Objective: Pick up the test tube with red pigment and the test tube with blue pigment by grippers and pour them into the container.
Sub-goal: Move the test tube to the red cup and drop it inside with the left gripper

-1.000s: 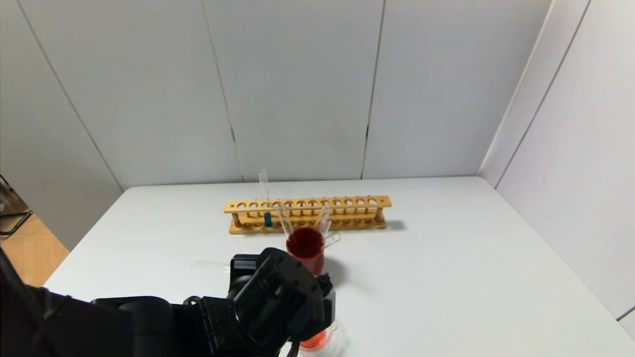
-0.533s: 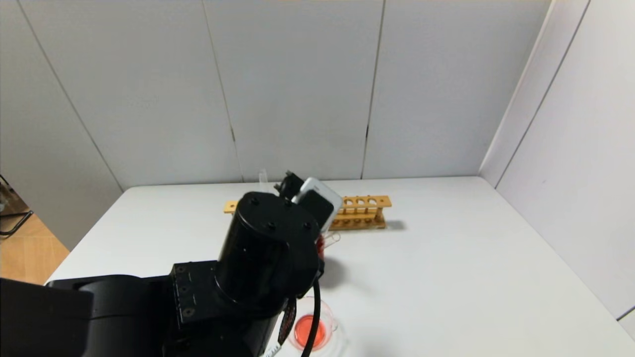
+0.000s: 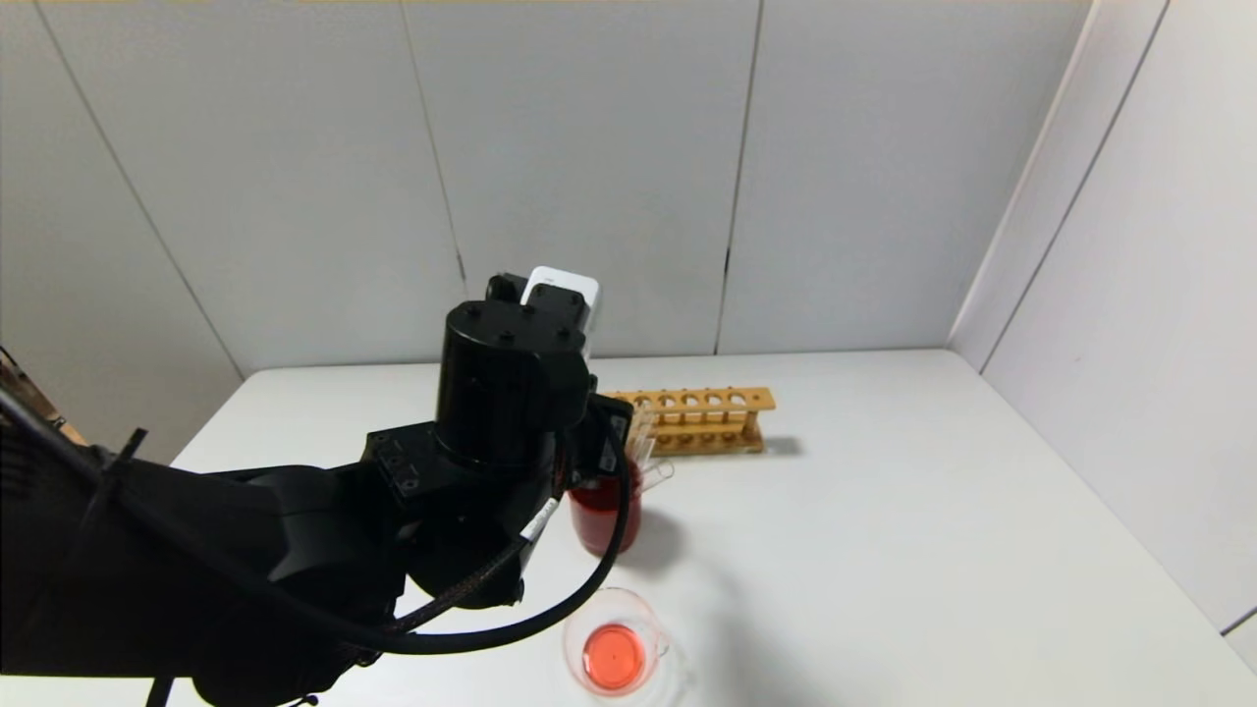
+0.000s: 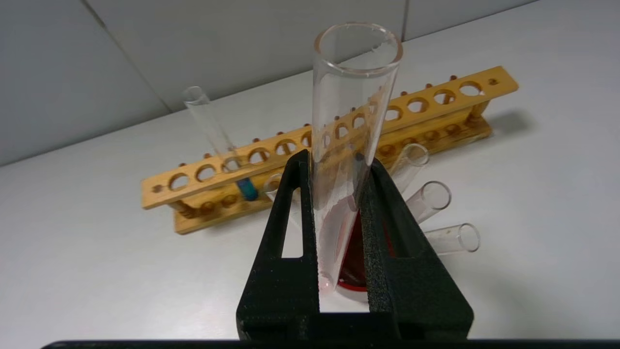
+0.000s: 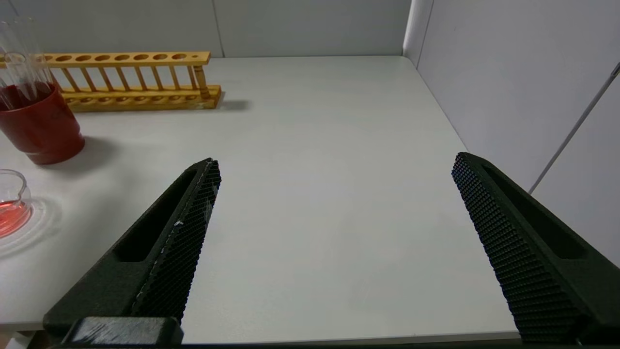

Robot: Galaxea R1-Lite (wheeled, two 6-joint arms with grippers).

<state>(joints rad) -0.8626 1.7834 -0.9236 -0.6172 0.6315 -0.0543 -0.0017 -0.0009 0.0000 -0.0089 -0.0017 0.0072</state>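
Note:
My left gripper (image 4: pixel 339 160) is shut on the test tube with red pigment (image 4: pixel 356 72). The tube stands nearly upright, mouth up, with only a pink film inside, above the red beaker of empty tubes. In the head view the left wrist (image 3: pixel 511 393) hides the fingers. The test tube with blue pigment (image 4: pixel 247 188) stands in the wooden rack (image 4: pixel 436 121). The container (image 3: pixel 572 643) sits at the table's front and holds orange-red liquid; it also shows in the right wrist view (image 5: pixel 17 182). My right gripper (image 5: pixel 336 162) is open and empty, well above the table's front right.
The red beaker (image 3: pixel 604 516) stands in front of the rack (image 3: pixel 702 420) with colourless tubes (image 4: pixel 428 201) leaning in it. White walls close the back and right. The table's right half (image 5: pixel 339 121) is bare.
My left arm rose from over the container at the front and swung back toward the beaker and rack. The tube is now upright. The container with orange-red liquid is uncovered.

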